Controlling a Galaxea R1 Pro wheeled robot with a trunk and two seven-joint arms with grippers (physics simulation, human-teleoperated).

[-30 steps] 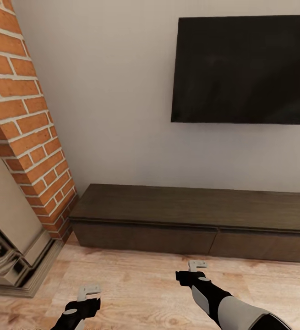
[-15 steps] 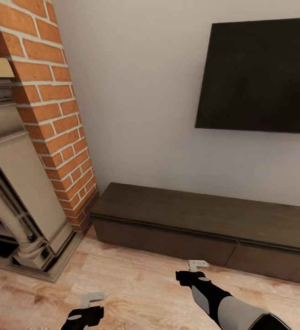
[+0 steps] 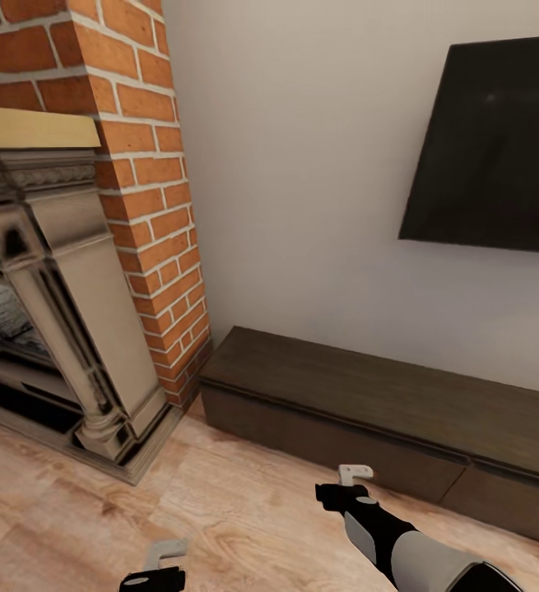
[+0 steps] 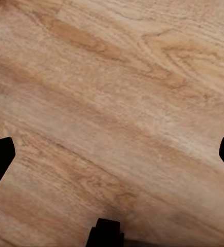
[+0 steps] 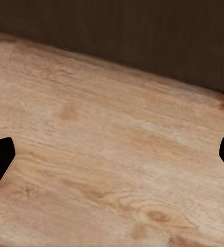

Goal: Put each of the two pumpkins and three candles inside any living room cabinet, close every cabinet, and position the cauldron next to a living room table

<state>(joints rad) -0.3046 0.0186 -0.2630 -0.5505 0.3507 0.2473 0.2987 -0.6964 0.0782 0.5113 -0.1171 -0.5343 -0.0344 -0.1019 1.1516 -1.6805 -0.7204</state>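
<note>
Head view, room: a living room corner with a light wood plank floor [image 3: 244, 526], a pale wall, a brick chimney [image 3: 150, 205] and a stone fireplace surround [image 3: 63, 312] on the left, and a black wall-mounted TV [image 3: 499, 156] on the right.
Head view, cabinet: the long, low dark-brown cabinet [image 3: 368, 411] runs along the wall beneath the TV, its visible drawer fronts flush and closed, its top bare.
Head view, hands: the left hand [image 3: 164, 559] sits at the bottom edge over the floor; the right hand [image 3: 353, 477] reaches forward, near the cabinet front but apart from it. Neither holds anything.
Left wrist view: plank floor, with the dark tips of the left hand [image 4: 112, 154] far apart at the picture's edges, so it is spread wide and empty.
Right wrist view: plank floor meeting the dark cabinet [image 5: 122, 41] front; the right hand [image 5: 112, 159] is likewise spread wide and empty.
Progress: judging from this, the cabinet looks shut here, but whether any pumpkins or candles are inside cannot be told, and no cauldron or table is in sight.
</note>
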